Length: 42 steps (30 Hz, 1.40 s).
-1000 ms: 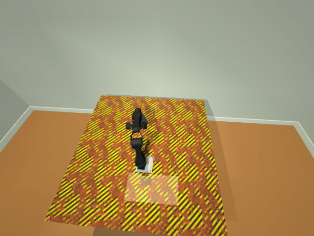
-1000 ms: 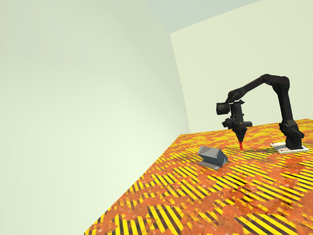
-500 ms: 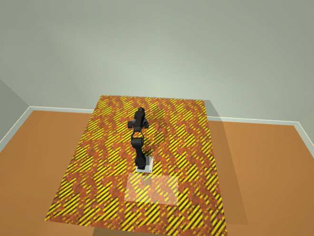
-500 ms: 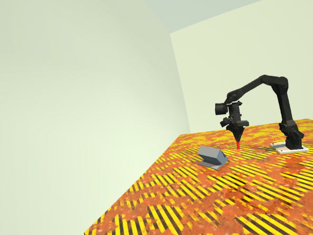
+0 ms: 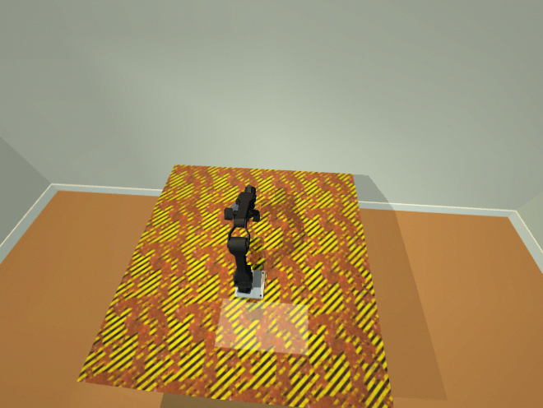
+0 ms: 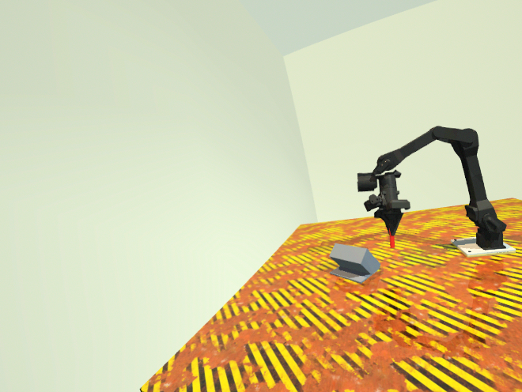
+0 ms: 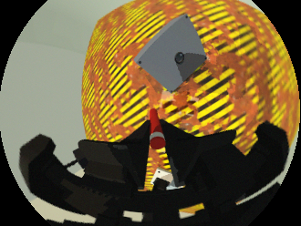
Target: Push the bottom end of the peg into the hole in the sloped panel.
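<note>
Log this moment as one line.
phase: carry | gripper: shut on thin red peg | grey sloped panel: hole empty | peg above table
</note>
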Each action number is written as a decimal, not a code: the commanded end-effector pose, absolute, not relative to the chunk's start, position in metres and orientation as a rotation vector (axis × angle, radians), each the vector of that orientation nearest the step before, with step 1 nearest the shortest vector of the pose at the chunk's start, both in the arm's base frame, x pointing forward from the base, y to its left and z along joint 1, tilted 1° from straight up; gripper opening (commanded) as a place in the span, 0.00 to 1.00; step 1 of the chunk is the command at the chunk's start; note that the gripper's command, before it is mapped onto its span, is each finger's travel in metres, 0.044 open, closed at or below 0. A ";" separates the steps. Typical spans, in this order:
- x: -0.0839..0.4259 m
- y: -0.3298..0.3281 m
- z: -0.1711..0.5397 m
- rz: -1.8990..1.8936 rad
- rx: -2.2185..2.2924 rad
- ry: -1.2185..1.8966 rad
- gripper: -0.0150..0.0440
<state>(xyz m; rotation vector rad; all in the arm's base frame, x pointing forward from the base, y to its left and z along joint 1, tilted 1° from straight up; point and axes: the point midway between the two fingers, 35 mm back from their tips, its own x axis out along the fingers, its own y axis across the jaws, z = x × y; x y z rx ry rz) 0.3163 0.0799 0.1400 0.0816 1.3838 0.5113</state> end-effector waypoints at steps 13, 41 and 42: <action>0.330 0.066 0.142 0.559 0.144 1.312 0.25; 0.351 0.036 0.147 0.618 0.229 1.172 0.25; 0.351 0.035 0.147 0.620 0.231 1.167 0.25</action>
